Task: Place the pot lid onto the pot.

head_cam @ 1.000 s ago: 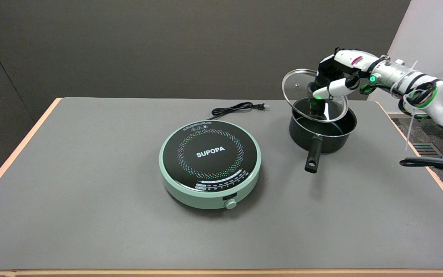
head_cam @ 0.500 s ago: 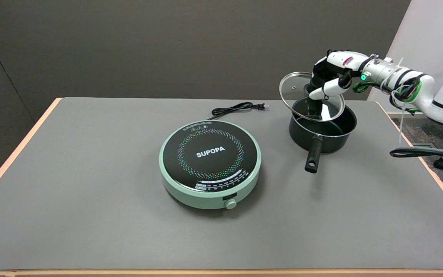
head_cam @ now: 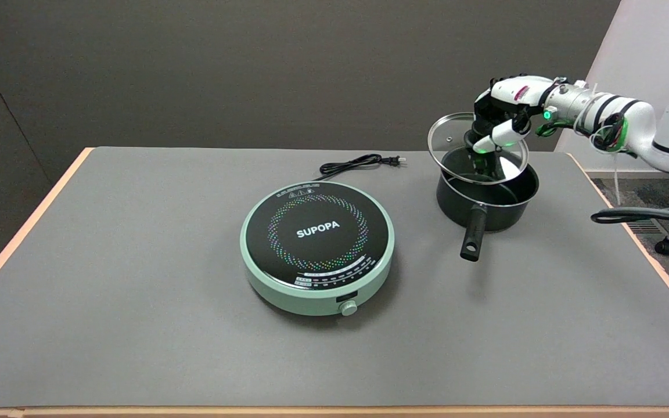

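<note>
While our right hand [head_cam: 500, 119] grasps the glass pot lid [head_cam: 477, 148] by its knob, we hold it tilted in the air just above the black pot [head_cam: 487, 200]. Its lower edge is close to the pot's rim, and we cannot tell if they touch. On the grey counter [head_cam: 137, 290], the pot stands right of the green cooktop [head_cam: 317, 247], with its handle pointing to the near side.

We see a grey tabletop [head_cam: 137, 325] carrying a green induction cooker [head_cam: 317, 248] (cord [head_cam: 358, 163] behind it) and a black pot [head_cam: 486, 197].
</note>
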Controlling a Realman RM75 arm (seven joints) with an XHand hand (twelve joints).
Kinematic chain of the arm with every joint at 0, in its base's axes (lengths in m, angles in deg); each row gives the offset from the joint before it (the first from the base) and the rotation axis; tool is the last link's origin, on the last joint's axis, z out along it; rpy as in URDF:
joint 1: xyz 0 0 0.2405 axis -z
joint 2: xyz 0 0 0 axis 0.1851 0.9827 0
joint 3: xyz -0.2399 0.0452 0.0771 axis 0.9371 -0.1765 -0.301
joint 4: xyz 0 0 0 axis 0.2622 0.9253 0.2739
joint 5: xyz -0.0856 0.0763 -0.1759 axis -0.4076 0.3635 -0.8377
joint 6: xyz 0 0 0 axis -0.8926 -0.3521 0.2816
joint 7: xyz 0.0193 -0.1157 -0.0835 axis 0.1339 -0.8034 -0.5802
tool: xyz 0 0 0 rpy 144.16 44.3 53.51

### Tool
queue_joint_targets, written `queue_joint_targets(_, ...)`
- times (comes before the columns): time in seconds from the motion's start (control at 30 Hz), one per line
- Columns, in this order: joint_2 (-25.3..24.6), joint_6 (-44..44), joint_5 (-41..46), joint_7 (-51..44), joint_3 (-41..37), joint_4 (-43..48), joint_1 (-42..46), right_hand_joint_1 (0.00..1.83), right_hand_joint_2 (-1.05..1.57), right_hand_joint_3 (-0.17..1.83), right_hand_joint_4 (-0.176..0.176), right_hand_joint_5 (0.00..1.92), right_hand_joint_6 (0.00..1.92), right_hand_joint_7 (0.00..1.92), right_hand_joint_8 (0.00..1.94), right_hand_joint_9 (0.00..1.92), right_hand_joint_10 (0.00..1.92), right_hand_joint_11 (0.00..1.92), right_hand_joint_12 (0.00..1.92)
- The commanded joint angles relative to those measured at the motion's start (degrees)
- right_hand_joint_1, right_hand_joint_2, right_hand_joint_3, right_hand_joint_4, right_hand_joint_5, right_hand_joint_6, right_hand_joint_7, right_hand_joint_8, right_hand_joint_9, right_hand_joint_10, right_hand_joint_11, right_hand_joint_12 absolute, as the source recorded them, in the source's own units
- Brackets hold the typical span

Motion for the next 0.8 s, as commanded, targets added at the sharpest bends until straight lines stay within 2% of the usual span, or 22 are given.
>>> queue_joint_targets(0.03, 1.8, 9.8, -18.1, 12.7, 1.3, 2.9, -4.6, 1.22, 1.03, 0.27, -0.079, 0.75, 1.31, 1.03, 1.04, 0.92, 1.38, 0.69, 1.36)
queue_joint_targets(0.57, 4.7, 15.9, -20.8, 16.1, -13.2, 1.2, 7.8, 1.22, 1.02, 0.29, -0.071, 0.76, 1.31, 1.03, 1.04, 0.93, 1.40, 0.70, 1.34)
queue_joint_targets(0.8, 4.5, 16.8, -20.9, 16.2, -13.3, 3.1, 9.0, 1.22, 1.02, 0.29, -0.068, 0.76, 1.31, 1.03, 1.04, 0.93, 1.40, 0.71, 1.34)
